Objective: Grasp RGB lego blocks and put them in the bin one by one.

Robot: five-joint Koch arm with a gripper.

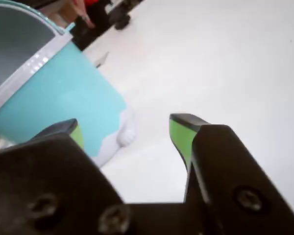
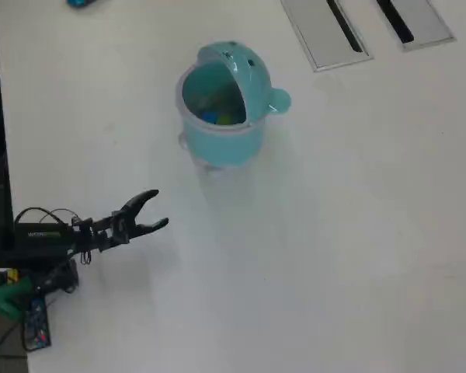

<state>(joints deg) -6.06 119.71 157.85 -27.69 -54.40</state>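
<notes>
Tabletop (image 2: 334,233) is bare of loose blocks in the overhead view. Bin (image 2: 221,105) stands upright near the top centre; blue and yellow-green bits show inside it, red not visible. Gripper (image 2: 161,210) is well apart from the bin at lower left, fingers (image 1: 181,132) spread, holding nothing. My read: drops look finished, so retract clear and keep the fingers off the bin wall.
</notes>
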